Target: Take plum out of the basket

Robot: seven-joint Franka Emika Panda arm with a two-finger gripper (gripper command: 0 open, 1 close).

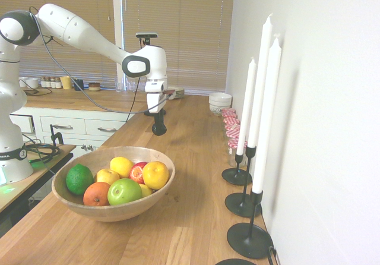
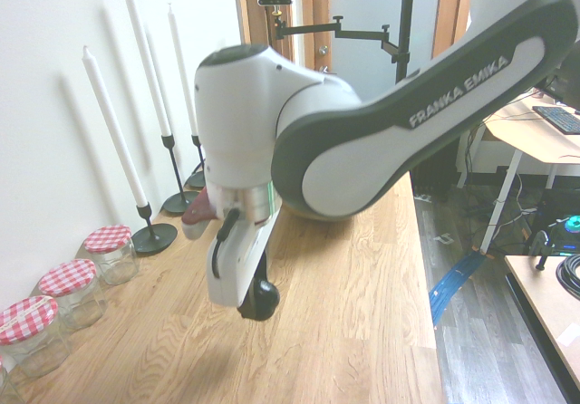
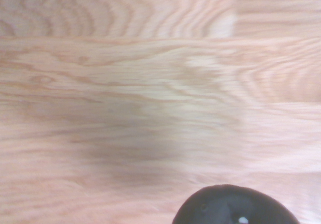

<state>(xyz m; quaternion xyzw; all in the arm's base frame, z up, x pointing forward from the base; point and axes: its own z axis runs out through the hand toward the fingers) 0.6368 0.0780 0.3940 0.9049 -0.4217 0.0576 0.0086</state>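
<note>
The end effector [image 1: 158, 128] grips one plum [image 2: 261, 301] above the counter [image 1: 196, 152], far behind the basket [image 1: 71, 201] holding eight fruits.

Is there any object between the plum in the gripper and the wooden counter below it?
Nothing visible. The gripper holds the plum low over bare counter, beyond the basket. The jars and candlesticks stand aside along the wall.

Three candles [image 1: 259, 98], several jars [image 2: 111, 252], one basket [image 1: 71, 202], one plum [image 2: 261, 300].
</note>
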